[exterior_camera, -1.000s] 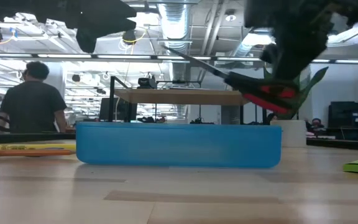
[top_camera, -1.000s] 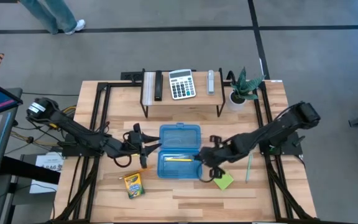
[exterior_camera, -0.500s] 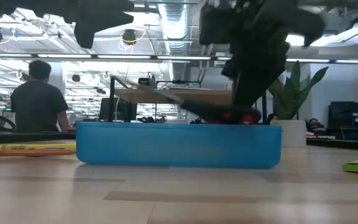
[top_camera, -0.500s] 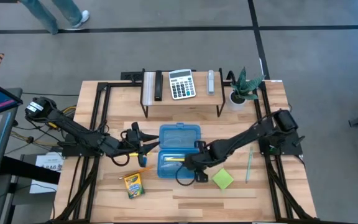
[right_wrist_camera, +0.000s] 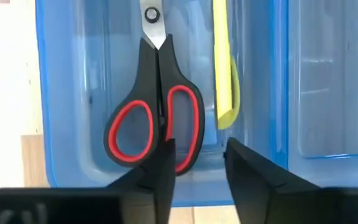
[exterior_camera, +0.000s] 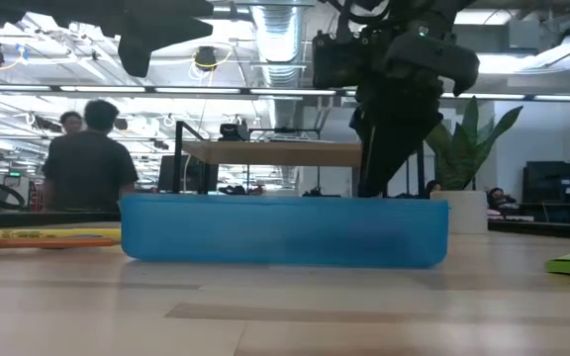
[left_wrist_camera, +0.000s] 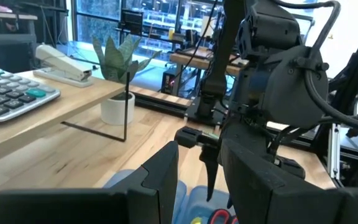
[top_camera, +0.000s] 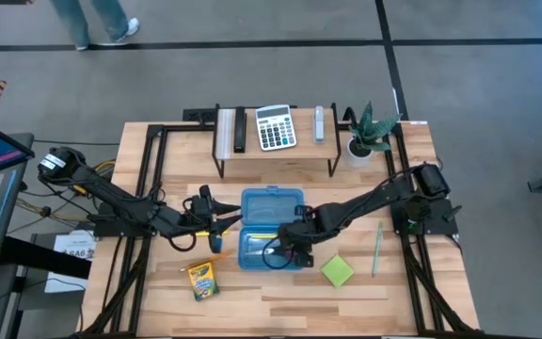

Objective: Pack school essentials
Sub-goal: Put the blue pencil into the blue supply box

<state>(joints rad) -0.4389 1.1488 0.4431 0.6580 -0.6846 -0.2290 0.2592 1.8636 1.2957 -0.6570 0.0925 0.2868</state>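
R gripper [right_wrist_camera: 194, 165] jaws released, just over the scissors [right_wrist_camera: 156, 118] lying inside the blue box [top_camera: 273, 230], beside a pencil [right_wrist_camera: 224, 68]. L gripper [top_camera: 216, 223] just beside box; its jaws part open. Risk: R fingers snagging a scissor handle on lift-out, dragging it.
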